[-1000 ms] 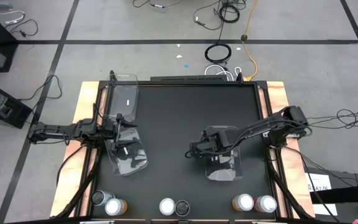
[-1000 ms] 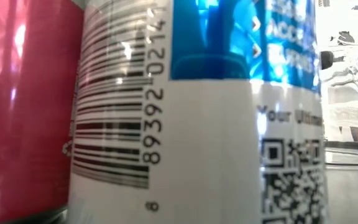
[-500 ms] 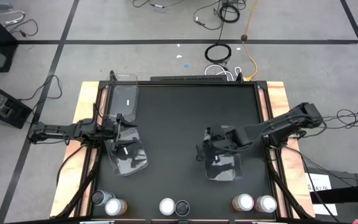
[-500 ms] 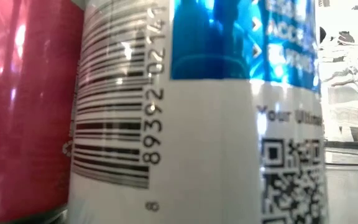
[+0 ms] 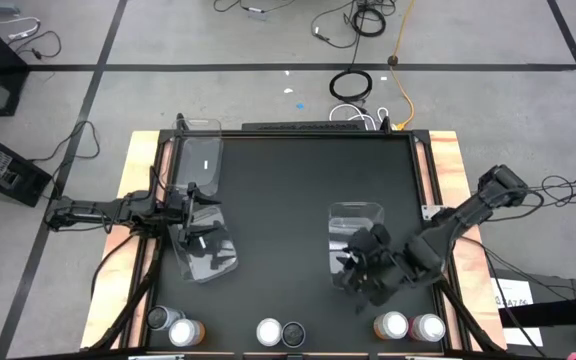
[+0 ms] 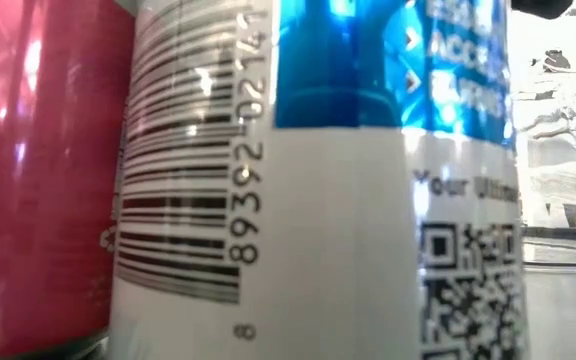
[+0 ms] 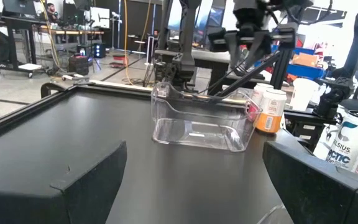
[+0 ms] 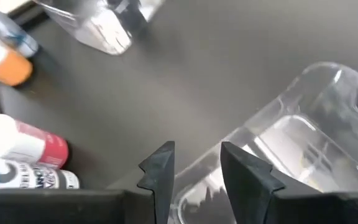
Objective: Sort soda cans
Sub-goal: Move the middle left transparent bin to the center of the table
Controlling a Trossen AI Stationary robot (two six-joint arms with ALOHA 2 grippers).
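1. The right hand (image 5: 368, 272) has swung back from mid-counter toward the front edge and now hangs over the clear rectangular plastic bin (image 5: 356, 222), its fingers a little apart and holding nothing.
2. The left hand (image 5: 190, 210), wide apart, has not moved from the other clear bin (image 5: 206, 250).
3. All six small silver-topped soda cans (image 5: 393, 325) stand along the front of the black counter (image 5: 278, 190); I think no can is sorted yet, and the right hand goes for the nearest pair.

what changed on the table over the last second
The right claw swung from the middle of the table toward the near edge, ending over the near end of the right clear bin, closer to the cans. It carries nothing. The left claw stayed open at the left bins; all six cans and the bins kept their places.
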